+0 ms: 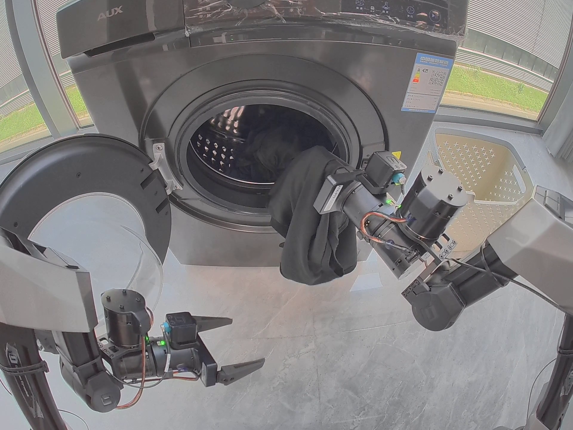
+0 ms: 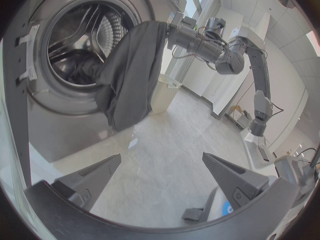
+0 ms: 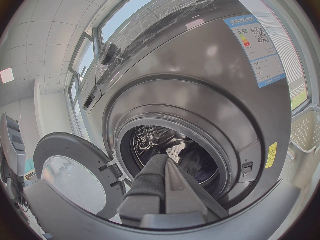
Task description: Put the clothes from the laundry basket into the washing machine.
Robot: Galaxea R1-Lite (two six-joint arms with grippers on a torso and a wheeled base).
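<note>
One dark garment [image 1: 310, 234] drapes over the washing machine [image 1: 268, 61] door rim at five o'clock, pinched tight by the right gripper [image 3: 165, 180]. Left gripper [image 1: 248, 341], fingers spread wide, hangs low at seven o'clock. Laundry basket [image 1: 477, 168] at the machine's three o'clock.

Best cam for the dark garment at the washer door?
Left wrist view: the dark garment shows whole and unblocked, draped over the door rim of the washing machine, rest hanging outside. Head view has it too, partly behind the right arm. Right wrist view has a fold pinched in the right gripper.
</note>
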